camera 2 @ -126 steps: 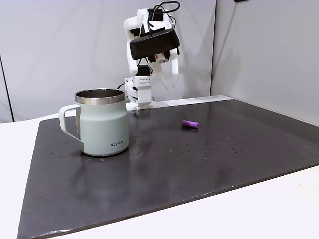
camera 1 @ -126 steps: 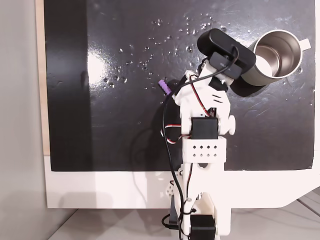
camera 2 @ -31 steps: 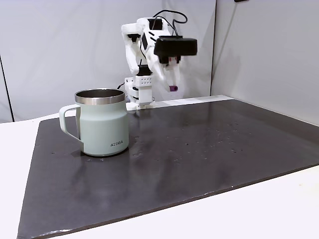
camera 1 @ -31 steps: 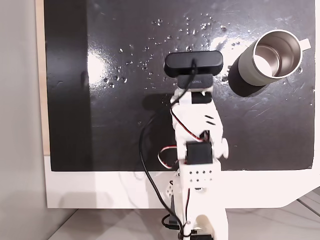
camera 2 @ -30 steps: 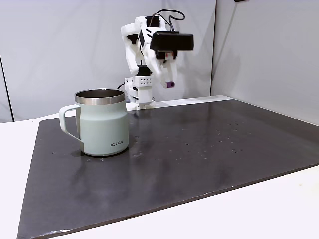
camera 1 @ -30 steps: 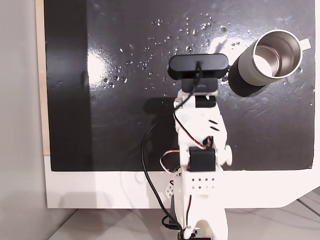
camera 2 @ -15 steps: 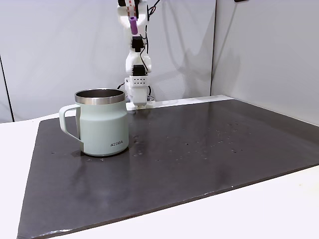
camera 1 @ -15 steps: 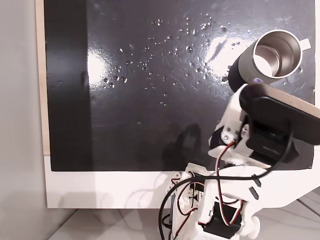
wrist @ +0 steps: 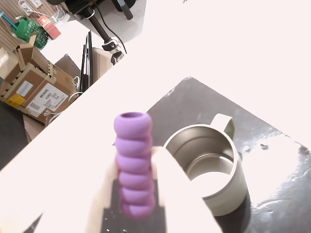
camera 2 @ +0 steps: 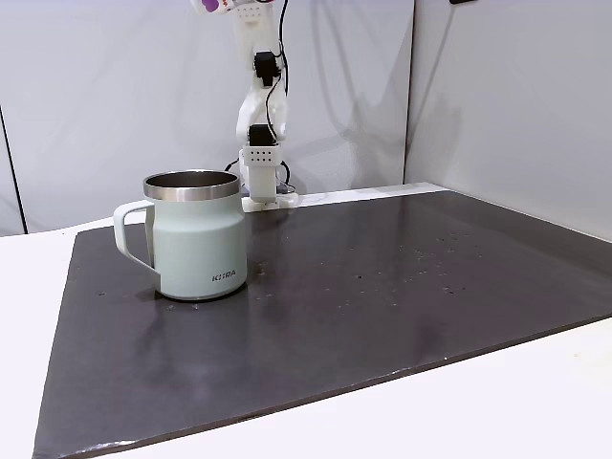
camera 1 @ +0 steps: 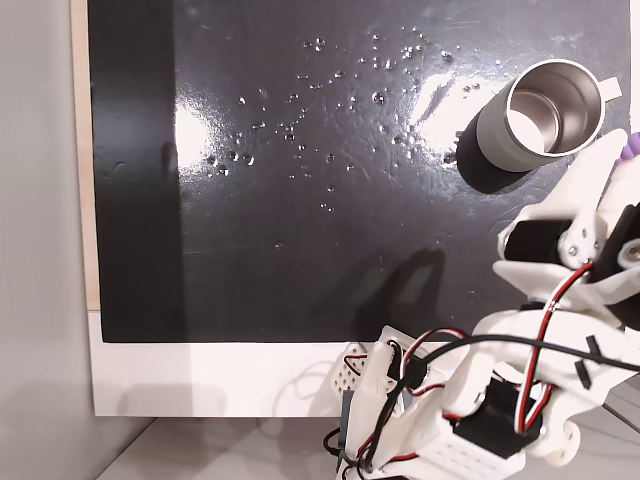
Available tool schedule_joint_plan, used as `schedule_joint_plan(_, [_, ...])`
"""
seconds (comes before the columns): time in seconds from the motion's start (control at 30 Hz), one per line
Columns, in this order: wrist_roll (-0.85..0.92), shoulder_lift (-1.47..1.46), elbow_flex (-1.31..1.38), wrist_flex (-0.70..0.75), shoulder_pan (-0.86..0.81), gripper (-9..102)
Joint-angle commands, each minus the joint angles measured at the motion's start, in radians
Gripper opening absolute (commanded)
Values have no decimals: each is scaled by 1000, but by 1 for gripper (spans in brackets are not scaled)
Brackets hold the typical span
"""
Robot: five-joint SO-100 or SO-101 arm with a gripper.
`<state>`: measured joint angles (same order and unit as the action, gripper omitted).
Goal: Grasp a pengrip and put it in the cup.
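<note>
Small dark "KIIRA"-like brand lettering low on the cup (camera 2: 196, 236) wall

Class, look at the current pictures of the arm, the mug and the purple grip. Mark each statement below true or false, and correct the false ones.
1. The gripper holds the pengrip. True.
2. The pengrip lies inside the cup. False: it is held in the air, outside it.
3. The cup stands upright on the black mat. True.
4. The cup lacks a handle. False: a side handle shows.
</note>
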<state>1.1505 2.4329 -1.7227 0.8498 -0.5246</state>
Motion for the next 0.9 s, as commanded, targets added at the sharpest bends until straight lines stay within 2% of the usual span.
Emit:
schedule_joint_plan(0.0, [-86, -81, 60, -75, -23, 0])
schedule_joint_plan(0.17, [-166, -225, 63, -155, -35, 0])
schedule_joint_plan(0.4, [-184, -390, 38, -293, -38, 0])
schedule_joint_plan(0.87, [-227, -492, -156, -568, -44, 0])
